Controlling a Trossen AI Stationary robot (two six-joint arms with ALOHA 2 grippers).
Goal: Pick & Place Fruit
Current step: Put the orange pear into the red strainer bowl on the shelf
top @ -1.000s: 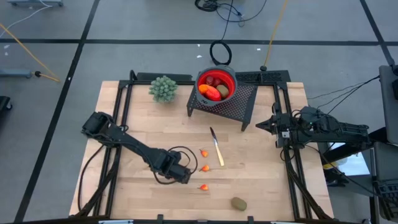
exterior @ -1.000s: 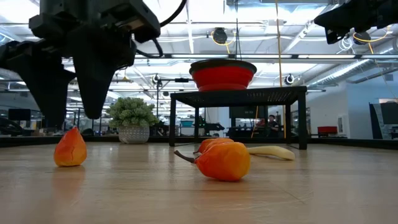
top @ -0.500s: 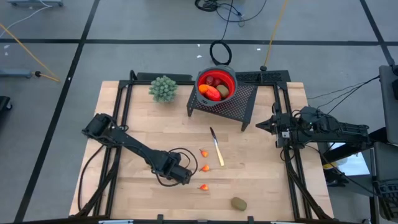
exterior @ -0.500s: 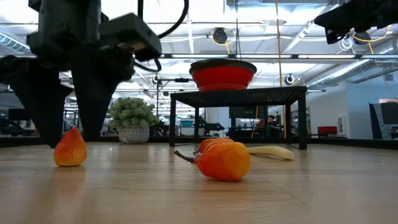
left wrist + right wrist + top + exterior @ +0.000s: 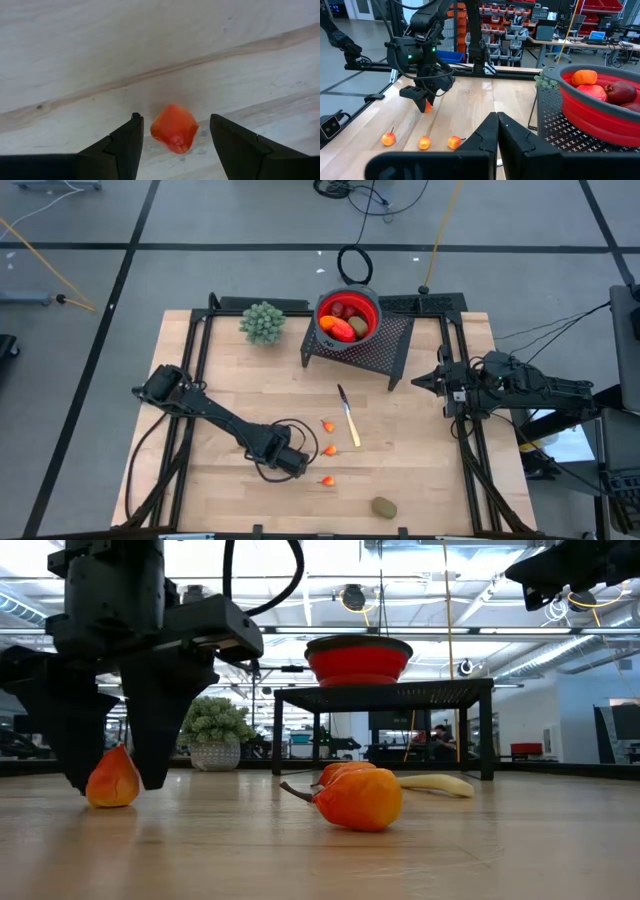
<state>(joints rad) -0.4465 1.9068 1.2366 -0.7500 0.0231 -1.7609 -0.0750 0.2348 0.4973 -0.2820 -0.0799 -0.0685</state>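
A small orange-red fruit bit [image 5: 173, 128] lies on the wooden table, and my left gripper [image 5: 113, 786] points down over it, open. One finger stands on each side of the bit without touching it, their tips down near the table. The gripper's body [image 5: 290, 462] hides this bit in the high view. Three more orange bits [image 5: 327, 426] [image 5: 330, 449] [image 5: 327, 480] lie just right of it. A brownish-green oval [image 5: 384, 507] rests near the front edge. My right gripper [image 5: 437, 380] waits shut and level at the table's right side.
A red bowl [image 5: 372, 304] holding several fruit pieces sits on a black mesh stand [image 5: 392, 342] at the back. A pale green knobbly bunch [image 5: 263, 322] stands left of the stand. A yellow-handled knife [image 5: 349, 418] lies mid-table, right of the bits.
My left gripper has come down over the orange bit and rolled slightly. Its fingers, which hung above the bit, now reach the table on either side of it. The gap between them is unchanged. The bit has not moved.
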